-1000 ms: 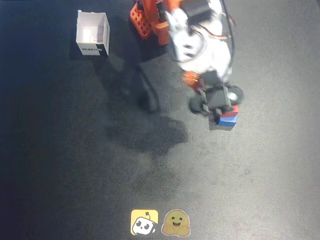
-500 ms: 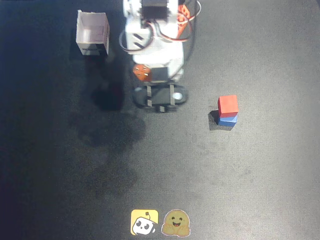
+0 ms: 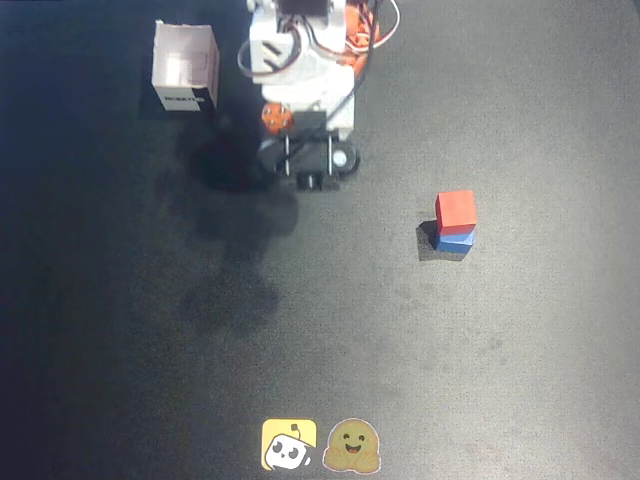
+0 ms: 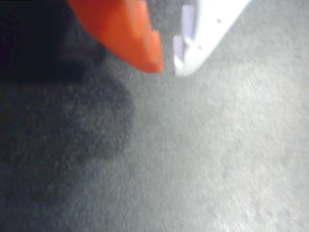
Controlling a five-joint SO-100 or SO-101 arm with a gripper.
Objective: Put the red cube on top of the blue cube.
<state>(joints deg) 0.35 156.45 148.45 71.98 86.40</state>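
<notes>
In the overhead view the red cube (image 3: 456, 210) sits squarely on top of the blue cube (image 3: 457, 241), right of the mat's centre, and only a strip of blue shows below the red. My gripper (image 3: 318, 181) hangs far to their upper left, close under the arm's base, touching neither cube. The wrist view shows the gripper (image 4: 166, 65) from close up: the orange finger (image 4: 130, 34) and the white finger (image 4: 203, 29) have their tips almost together with nothing between them, over bare grey mat. No cube appears in the wrist view.
A white open box (image 3: 185, 68) stands at the top left of the overhead view. The arm's base (image 3: 305, 50) fills the top middle. Two cartoon stickers (image 3: 320, 446) lie at the bottom edge. The dark mat (image 3: 500, 380) covers the whole table.
The gripper left the stacked cubes, swung left and pulled back toward the base. The jaws have narrowed since half a second ago. The red cube stays on the blue one.
</notes>
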